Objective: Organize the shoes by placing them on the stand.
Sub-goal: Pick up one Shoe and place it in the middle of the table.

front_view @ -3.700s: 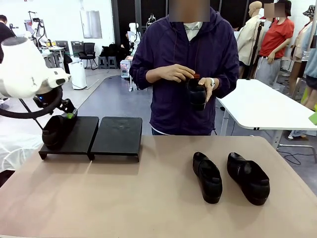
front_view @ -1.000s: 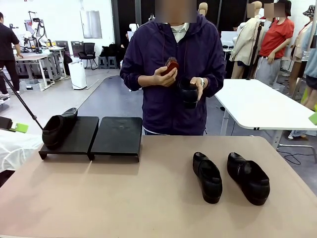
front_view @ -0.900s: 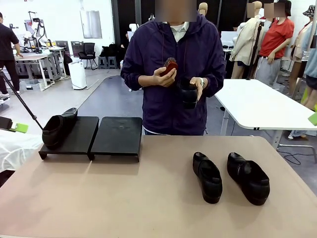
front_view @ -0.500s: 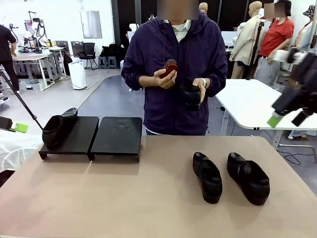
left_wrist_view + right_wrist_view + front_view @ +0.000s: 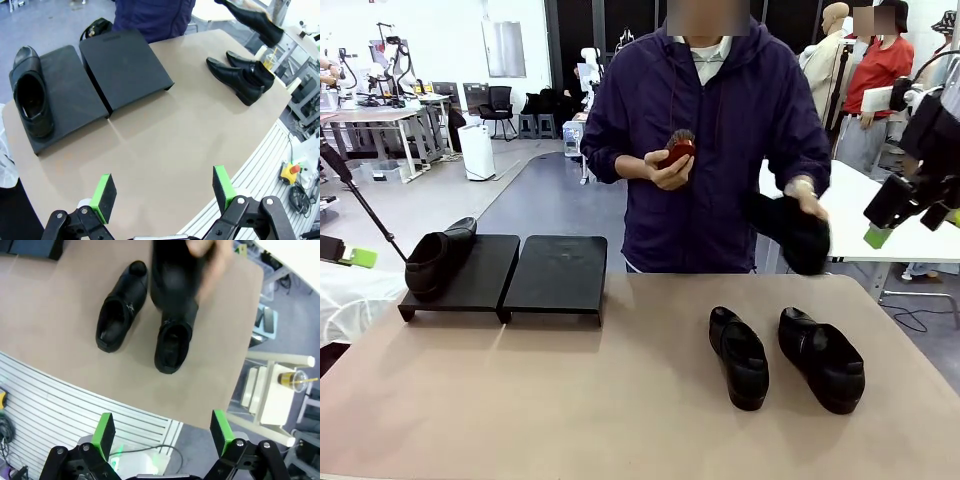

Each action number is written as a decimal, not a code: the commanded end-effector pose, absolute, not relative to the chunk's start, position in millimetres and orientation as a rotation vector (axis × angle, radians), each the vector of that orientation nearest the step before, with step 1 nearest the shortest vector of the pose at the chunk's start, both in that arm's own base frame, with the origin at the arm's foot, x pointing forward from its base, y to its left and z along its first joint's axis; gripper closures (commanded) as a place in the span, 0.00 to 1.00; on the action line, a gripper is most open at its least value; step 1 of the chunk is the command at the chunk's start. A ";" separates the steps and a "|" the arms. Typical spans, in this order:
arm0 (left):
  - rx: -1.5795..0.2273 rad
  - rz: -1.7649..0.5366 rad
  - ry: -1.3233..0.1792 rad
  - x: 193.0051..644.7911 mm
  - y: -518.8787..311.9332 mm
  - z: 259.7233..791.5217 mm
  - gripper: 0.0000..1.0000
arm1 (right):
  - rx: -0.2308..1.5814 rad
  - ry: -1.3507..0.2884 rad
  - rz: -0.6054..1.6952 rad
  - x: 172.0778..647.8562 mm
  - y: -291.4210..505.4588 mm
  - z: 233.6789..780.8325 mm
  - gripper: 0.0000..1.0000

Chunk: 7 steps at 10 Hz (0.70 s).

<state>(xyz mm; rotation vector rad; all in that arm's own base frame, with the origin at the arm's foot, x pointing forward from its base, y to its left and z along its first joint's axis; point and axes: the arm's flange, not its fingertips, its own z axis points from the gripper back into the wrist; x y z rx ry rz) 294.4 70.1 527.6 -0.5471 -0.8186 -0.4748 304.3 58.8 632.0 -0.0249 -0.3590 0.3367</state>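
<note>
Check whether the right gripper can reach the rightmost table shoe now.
Probably not cleanly: the person's hand holds another shoe between the open right gripper and the rightmost table shoe.

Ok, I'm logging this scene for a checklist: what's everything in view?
table: one, tan.
stand: two black platforms side by side, table's far left.
shoes: four, black; two on the table's right, one on the stand, one held up by the person.
brush: one, reddish-brown, in the person's other hand.
person: one, purple jacket, far side.
robot's left hand: open, empty, above the table.
robot's right hand: open, empty, raised at the table's right.
</note>
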 end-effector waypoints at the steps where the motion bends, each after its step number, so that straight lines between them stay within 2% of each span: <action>1: -0.541 -0.481 -0.812 291.4 69.9 525.5 0.00 | -0.072 -0.324 0.314 305.6 50.7 635.6 0.00; 3: -0.541 -0.481 -0.812 291.4 69.9 525.5 0.00 | 0.120 -0.472 0.304 276.0 -53.4 695.0 0.00; 5: -0.541 -0.481 -0.812 291.4 69.9 525.5 0.00 | 0.214 -0.462 0.434 243.4 -145.5 754.6 0.00; 7: -0.541 -0.481 -0.812 291.4 69.9 525.5 0.00 | 0.381 -0.512 0.429 215.3 -208.7 761.5 0.00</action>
